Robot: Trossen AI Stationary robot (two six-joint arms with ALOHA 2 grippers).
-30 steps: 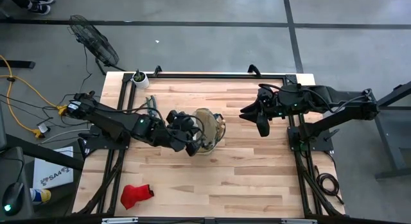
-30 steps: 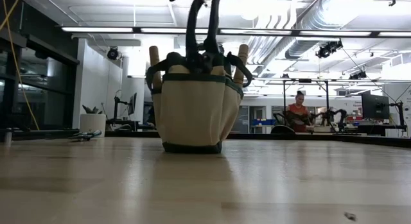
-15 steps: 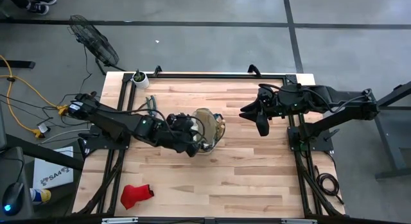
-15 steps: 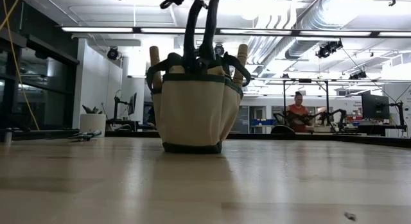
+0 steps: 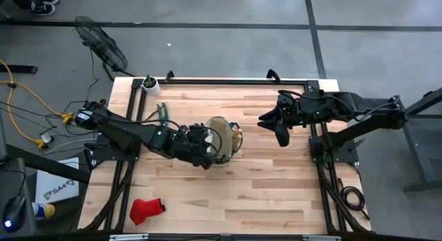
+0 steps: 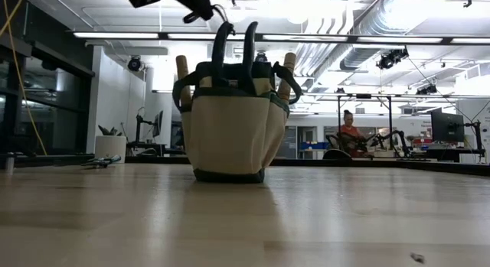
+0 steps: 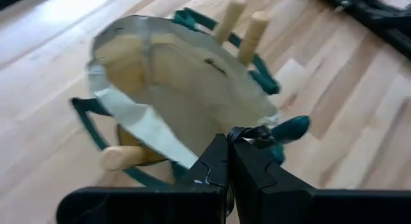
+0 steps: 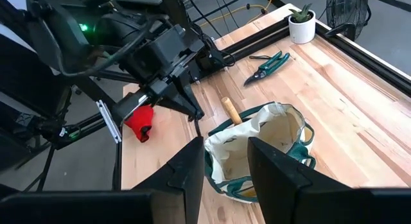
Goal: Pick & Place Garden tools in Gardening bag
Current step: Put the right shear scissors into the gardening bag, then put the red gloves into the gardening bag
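Note:
The tan gardening bag [image 5: 226, 139] stands upright on its base mid-table, with wood tool handles [image 6: 289, 68] sticking out of its side pockets. A pair of dark-green-handled pruning shears [image 6: 218, 49] stands in it, handles up. My left gripper [image 7: 229, 142] hovers over the bag's near-left rim, shut at the shears' top end. Another pair of shears [image 5: 162, 111] lies flat at the far left, and a red glove [image 5: 146, 210] lies at the near left. My right gripper [image 8: 225, 176] hangs open in the air to the bag's right, with nothing between its fingers. My left gripper comes slanting down from the table's left and pinches something thin, seemingly a wire catch [image 7: 248, 133], at the free end of the shears' green handle [image 7: 290, 129]. The shears hang below the fingertips, upright, with their lower part hidden inside the bag.
A small white pot with a plant [image 5: 150, 84] stands at the far left corner. Bare tabletop [image 5: 276, 193] stretches in front of and to the right of the bag. Beyond the table, a person [image 6: 348, 133] sits far off in the room.
My left gripper has sunk a little and tipped further downward, staying shut. The shears have gone down with it, deeper into the bag, and their handles now stand lower above the rim.

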